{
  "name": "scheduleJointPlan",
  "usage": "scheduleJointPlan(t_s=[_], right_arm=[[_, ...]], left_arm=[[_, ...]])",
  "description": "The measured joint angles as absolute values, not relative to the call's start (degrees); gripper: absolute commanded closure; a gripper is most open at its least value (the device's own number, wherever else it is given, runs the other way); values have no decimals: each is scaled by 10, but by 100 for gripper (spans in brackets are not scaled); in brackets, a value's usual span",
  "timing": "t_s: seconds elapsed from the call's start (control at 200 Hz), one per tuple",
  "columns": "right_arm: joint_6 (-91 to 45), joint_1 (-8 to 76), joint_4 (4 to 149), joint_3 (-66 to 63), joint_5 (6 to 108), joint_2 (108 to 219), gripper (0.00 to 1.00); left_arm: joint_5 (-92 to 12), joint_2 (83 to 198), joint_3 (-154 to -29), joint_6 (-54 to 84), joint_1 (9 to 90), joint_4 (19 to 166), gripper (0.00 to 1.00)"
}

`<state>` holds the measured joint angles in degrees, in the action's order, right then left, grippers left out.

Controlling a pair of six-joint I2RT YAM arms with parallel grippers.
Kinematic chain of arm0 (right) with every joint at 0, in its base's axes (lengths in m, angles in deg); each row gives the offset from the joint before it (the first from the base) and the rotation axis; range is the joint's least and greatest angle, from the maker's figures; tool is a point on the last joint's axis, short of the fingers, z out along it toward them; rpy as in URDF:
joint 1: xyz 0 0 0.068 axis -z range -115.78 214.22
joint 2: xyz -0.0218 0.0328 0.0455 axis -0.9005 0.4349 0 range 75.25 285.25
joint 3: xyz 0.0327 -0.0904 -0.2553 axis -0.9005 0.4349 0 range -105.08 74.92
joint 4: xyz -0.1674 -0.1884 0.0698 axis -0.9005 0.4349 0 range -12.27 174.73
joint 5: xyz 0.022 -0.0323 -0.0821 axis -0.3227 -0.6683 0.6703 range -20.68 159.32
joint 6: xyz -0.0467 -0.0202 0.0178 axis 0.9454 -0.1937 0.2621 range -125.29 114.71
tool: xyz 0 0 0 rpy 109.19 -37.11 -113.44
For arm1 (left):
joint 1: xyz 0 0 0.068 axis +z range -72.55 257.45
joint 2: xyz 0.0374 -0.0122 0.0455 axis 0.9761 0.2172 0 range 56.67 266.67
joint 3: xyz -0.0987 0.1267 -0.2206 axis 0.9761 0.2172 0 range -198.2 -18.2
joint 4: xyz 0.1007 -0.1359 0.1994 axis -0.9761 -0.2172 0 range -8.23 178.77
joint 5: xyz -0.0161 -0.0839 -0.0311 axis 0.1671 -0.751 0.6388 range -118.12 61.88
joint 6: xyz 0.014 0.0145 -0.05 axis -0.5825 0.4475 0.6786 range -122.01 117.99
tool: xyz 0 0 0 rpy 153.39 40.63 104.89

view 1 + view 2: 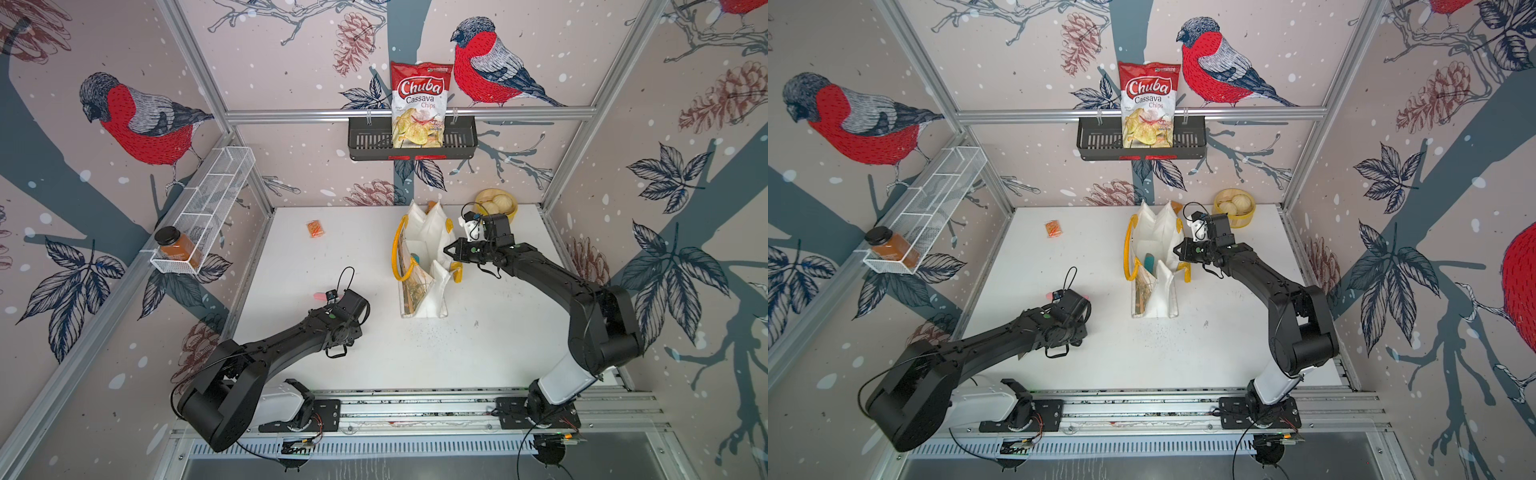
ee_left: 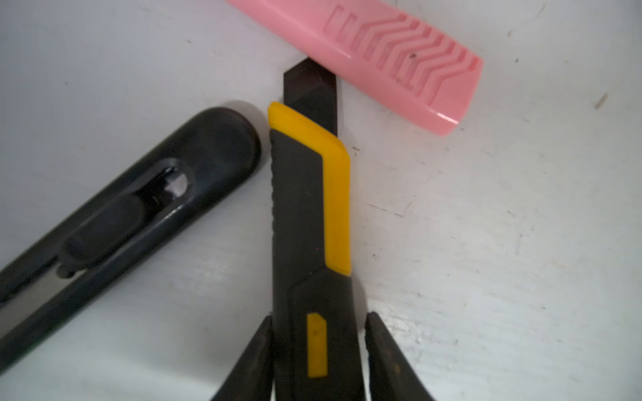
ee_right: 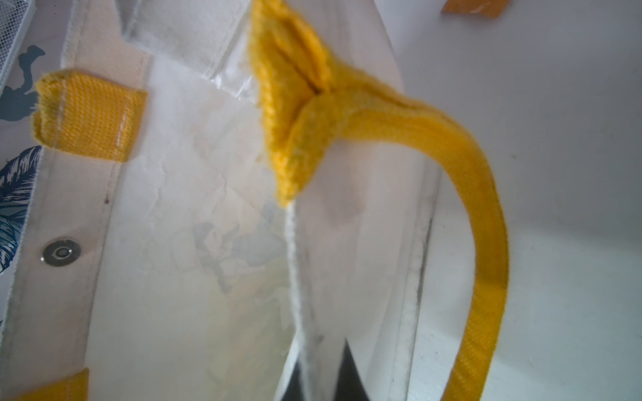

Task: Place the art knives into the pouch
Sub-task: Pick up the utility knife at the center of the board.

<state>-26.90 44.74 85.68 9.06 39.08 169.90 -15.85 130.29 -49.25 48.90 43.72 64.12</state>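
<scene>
Between the left fingers, nearly clamped, lies the rigid, light black-and-yellow plastic art knife; grip mid-handle. Right fingers pinch the white fabric pouch rim.

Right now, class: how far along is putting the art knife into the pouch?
Done: the right gripper pinches the pouch rim, and its mouth stands open. In hand: the left gripper straddles the yellow-black knife lying on the table, jaws not fully closed. Left: grip, lift, carry over and drop it in.
</scene>
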Motion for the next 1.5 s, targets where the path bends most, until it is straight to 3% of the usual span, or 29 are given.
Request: scheduleJointPlan(t_s=[0.23,0.605,1.496], right_arm=[[-269,447,857,91,391,1699,100],[-277,446,857,89,391,1699,100],[-276,445,858,85,391,1707,100]], left_arm=[[-158,1309,-495,475,437,642,73],[-185,1310,-520,465,434,636,73],[-96,1383,-811,335,421,599,76]])
